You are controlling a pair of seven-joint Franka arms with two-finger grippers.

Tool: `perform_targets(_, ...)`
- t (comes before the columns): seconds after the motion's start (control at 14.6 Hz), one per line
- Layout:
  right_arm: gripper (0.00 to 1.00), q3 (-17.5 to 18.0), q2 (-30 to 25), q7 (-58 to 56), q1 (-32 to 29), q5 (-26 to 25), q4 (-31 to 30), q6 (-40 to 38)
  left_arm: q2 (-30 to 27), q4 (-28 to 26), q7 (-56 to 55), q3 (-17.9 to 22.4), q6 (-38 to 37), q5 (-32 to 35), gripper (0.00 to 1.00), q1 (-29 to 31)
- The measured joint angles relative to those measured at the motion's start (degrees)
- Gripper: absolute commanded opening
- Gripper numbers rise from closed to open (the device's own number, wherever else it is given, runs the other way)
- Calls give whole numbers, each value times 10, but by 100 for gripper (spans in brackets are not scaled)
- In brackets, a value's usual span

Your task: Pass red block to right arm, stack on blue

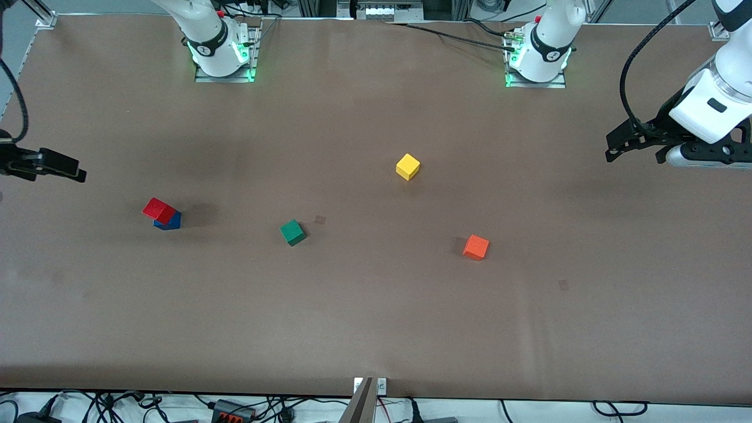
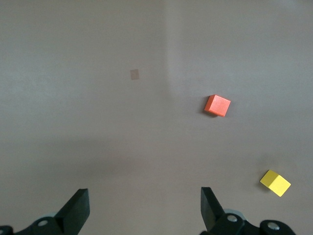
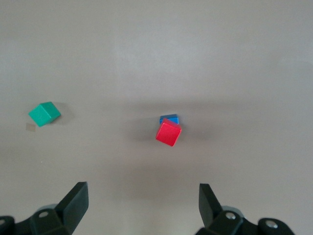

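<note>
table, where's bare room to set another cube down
The widest bare patch is the strip nearer the front camera than the green cube and orange cube. Also bare: between the yellow cube and the arm bases. Tightest is around the red block stacked on the blue.

Broad brown matte tabletop [image 1: 376, 317], lit evenly from above, with soft shadows and a few small darker patches [image 1: 320, 220]. Metal mounting plates [image 1: 226, 73] glowing green along the top edge. Aluminium framing [image 1: 376, 9] above that edge. Tangled black cables [image 1: 147, 405] and a connector block [image 1: 234, 411] on a white ledge below.
</note>
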Motion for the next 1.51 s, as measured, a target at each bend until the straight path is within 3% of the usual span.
perform_targets(0.14, 100, 53, -5, 11, -48, -16, 0, 10, 0, 0, 0, 0, 0, 0, 100, 0)
perform_targets(0.34, 100, 71, -5, 24, -53, -26, -1, 16, 0, 0, 0, 0, 0, 0, 100, 0)
perform_targets(0.48, 100, 75, -10, 27, -53, -28, -12, 22, 0, 0, 0, 0, 0, 0, 100, 0)
perform_targets(0.82, 100, 75, -70, 27, -53, -28, -108, 62, 0, 0, 0, 0, 0, 0, 100, 0)
perform_targets(1.51, 100, 76, -110, 27, -53, -36, -175, 105, 0, 0, 0, 0, -2, 0, 100, 0)
